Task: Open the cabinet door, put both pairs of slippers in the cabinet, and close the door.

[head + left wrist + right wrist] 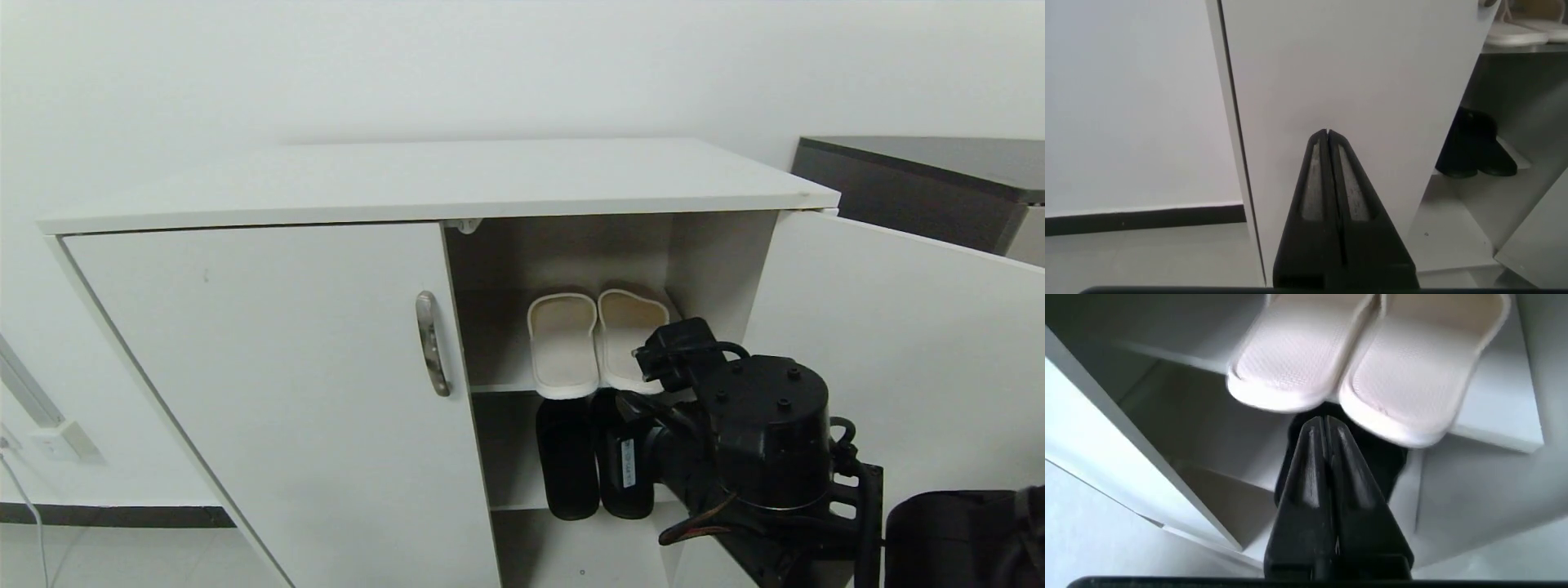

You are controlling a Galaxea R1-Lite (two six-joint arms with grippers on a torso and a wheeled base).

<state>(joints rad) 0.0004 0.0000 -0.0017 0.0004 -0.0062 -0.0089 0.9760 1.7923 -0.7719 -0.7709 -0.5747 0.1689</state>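
Note:
The white cabinet [441, 184] stands with its right door [898, 327] swung open and its left door [269, 384] closed. White slippers [596, 339] lie side by side on the upper shelf. Black slippers [592, 461] lie on the shelf below. My right gripper [1325, 423] is shut and empty, just in front of the open compartment, below the white slippers' [1372, 363] heels and before the black pair [1290, 457]. My left gripper [1327, 135] is shut and empty, facing the closed left door [1347, 73]; the black slippers [1474, 147] lie off to its side.
A metal handle [431, 343] is on the left door's inner edge. A dark table [939, 184] stands at the right behind the open door. A wall socket [61, 441] and cable sit low on the wall at left. Grey floor [1151, 257] lies before the cabinet.

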